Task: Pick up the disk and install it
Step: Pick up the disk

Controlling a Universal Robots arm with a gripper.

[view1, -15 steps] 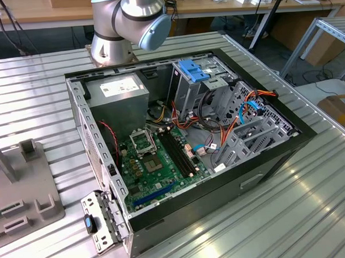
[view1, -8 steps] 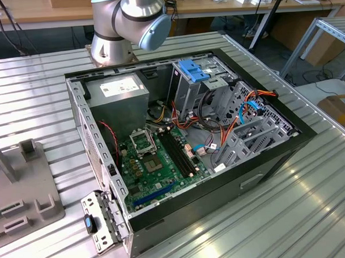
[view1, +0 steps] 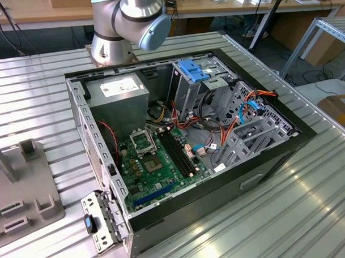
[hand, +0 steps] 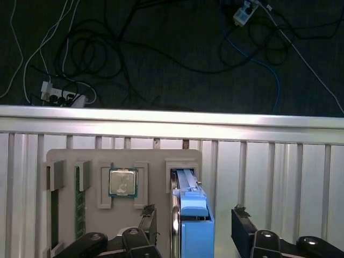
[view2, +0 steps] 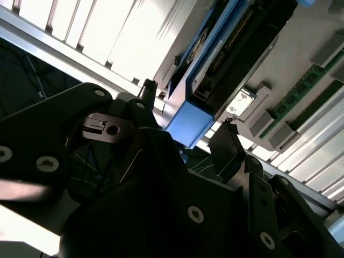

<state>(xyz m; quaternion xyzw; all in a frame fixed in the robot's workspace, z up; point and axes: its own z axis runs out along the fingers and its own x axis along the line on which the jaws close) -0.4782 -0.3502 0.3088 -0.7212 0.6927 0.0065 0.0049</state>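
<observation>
- The disk (hand: 187, 181) stands on edge in a slot of the grey fixture (hand: 156, 161).
- Hand (hand: 192, 215) released; fingers (hand: 243, 223) flank the disk, clear of it on both sides.

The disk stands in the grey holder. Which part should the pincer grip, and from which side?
Probably its two broad flat faces, near the blue carrier end, coming from above. The disk stands on edge in a slot of the grey holder, so only its thin edge faces up. The open pincer has one finger on each side.
</observation>
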